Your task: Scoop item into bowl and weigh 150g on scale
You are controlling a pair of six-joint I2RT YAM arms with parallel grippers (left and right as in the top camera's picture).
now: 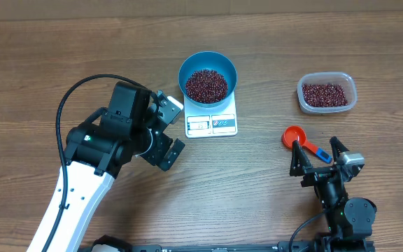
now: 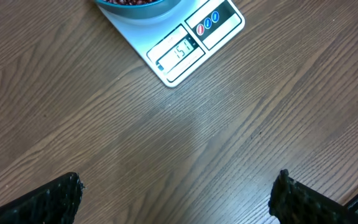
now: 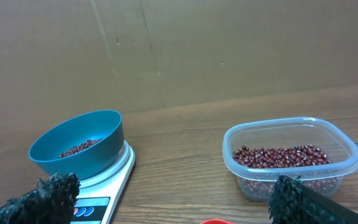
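Table [image 1: 40, 49] of wood grain is seen carrying everything. Left pincer [image 1: 170, 129] is held spread and empty just left of the scale [image 1: 212, 124], its camera aimed at the display [image 2: 182, 51]. Right pincer [image 1: 317, 155] is likewise spread wide, with nothing pinched. The scoop [image 1: 294, 136] is laid on the table, and from above its handle end is seen between those fingers; they are not touching it. Bowl [image 1: 185, 75] is seated on the scale, with a heap of beans [image 1: 206, 85] inside. Tub [image 1: 303, 99] is set well apart to the right, with more beans in it.

Digits on the display are lit but blurred; a value near target is suspected. Step judged: checking the weight. Bowl and scale are best left untouched until the reading is settled. Any correction is best made a few beans at a time.
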